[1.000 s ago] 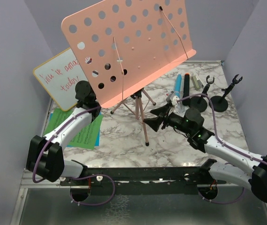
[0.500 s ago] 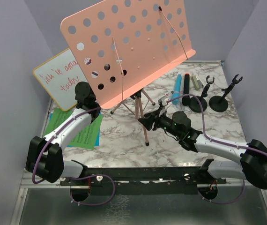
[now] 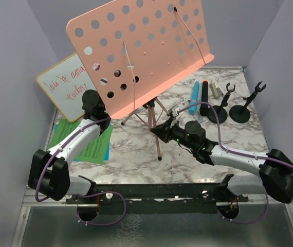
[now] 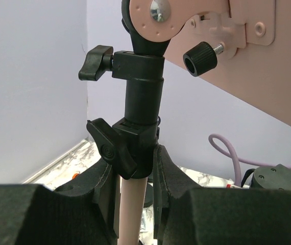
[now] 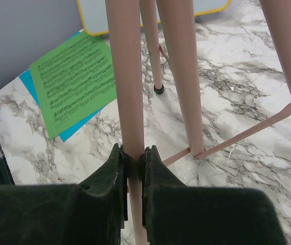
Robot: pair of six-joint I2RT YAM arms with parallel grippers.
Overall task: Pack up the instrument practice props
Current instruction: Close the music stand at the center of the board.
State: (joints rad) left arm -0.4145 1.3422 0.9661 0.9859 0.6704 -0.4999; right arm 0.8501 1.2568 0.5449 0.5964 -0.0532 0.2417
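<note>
Right gripper (image 5: 134, 163) has swung left and clamped a leg of the pink music holder (image 3: 141, 46). Left gripper (image 4: 135, 173) grips its pole. Holder stands unfolded mid-surface (image 3: 136, 159). Music sheets (image 3: 92, 146), microphones (image 3: 200, 92) and mic holders (image 3: 239, 110) lie unpacked, so the task looks barely begun.

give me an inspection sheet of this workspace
surface: marble table, props spread across it
job's things: pink music stand upright; green sheet over blue sheet; blue microphone, black microphone lying flat; two mic holders standing
clutter: whiteboard, silver cylinder
grippers: left gripper fingers shut on stand pole; right gripper shut on a stand leg
cables: purple cable along each arm
surroundings: lilac walls
</note>
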